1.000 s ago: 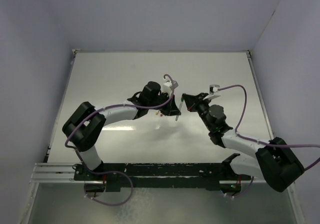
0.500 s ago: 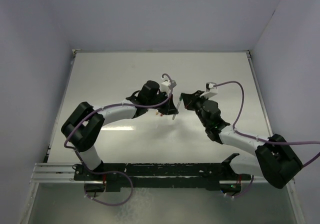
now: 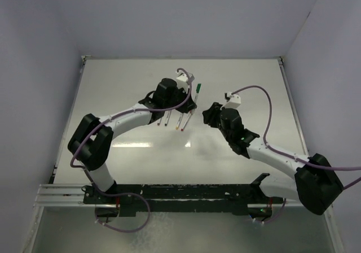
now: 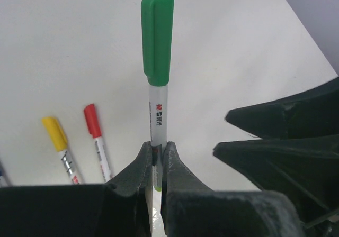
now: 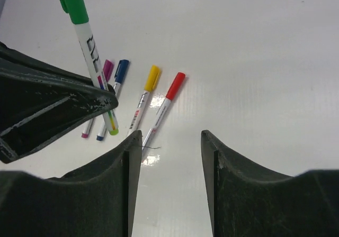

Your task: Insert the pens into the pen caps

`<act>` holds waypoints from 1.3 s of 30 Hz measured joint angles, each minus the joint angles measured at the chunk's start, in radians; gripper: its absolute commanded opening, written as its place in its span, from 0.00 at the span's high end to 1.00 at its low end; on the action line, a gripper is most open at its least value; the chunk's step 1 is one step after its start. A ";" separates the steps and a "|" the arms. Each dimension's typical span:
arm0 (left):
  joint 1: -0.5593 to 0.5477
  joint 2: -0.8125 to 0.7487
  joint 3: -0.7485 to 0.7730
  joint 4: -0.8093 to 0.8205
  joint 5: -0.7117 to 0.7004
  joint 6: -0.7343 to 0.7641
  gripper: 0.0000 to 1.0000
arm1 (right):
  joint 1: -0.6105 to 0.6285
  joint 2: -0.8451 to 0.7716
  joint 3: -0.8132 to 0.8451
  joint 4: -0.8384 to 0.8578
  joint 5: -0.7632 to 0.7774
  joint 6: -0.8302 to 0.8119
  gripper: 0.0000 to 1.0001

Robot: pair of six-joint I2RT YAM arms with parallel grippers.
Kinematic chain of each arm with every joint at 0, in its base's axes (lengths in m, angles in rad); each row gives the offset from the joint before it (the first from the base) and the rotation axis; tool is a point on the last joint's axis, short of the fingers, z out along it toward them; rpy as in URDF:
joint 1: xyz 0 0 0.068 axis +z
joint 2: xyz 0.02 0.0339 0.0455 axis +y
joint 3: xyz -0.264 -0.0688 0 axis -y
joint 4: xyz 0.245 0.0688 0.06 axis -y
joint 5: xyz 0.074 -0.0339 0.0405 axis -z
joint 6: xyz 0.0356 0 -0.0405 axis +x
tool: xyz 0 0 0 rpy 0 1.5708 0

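Note:
My left gripper [image 4: 158,147] is shut on a white pen [image 4: 159,107] that wears the green cap [image 4: 157,30]. It holds the pen above the table, cap pointing away; the top view shows the pen [image 3: 197,94] and my left gripper [image 3: 193,107]. The pen also shows in the right wrist view [image 5: 87,41]. Four other capped pens lie side by side on the table: purple cap [image 5: 107,67], blue cap [image 5: 121,70], yellow cap [image 5: 152,77], red cap [image 5: 175,84]. My right gripper [image 5: 170,134] is open and empty, just right of them [image 3: 210,115].
The white table [image 3: 124,83] is walled at the back and on both sides. The left gripper's black finger [image 5: 53,105] fills the left of the right wrist view. Purple cables loop over both wrists.
The two grippers were close together around the pen. Now my right gripper has let go, and my left gripper has carried the capped green pen farther back.

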 measured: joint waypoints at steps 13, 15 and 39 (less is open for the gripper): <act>0.016 0.101 0.065 -0.200 -0.261 0.108 1.00 | 0.000 -0.323 -0.007 -0.183 0.164 -0.022 0.49; 0.028 0.117 0.085 -0.233 -0.294 0.118 1.00 | 0.000 -0.354 -0.015 -0.207 0.181 -0.022 0.49; 0.065 0.228 0.148 -0.425 -0.360 0.103 0.99 | 0.000 -0.391 -0.067 -0.296 0.200 0.013 0.49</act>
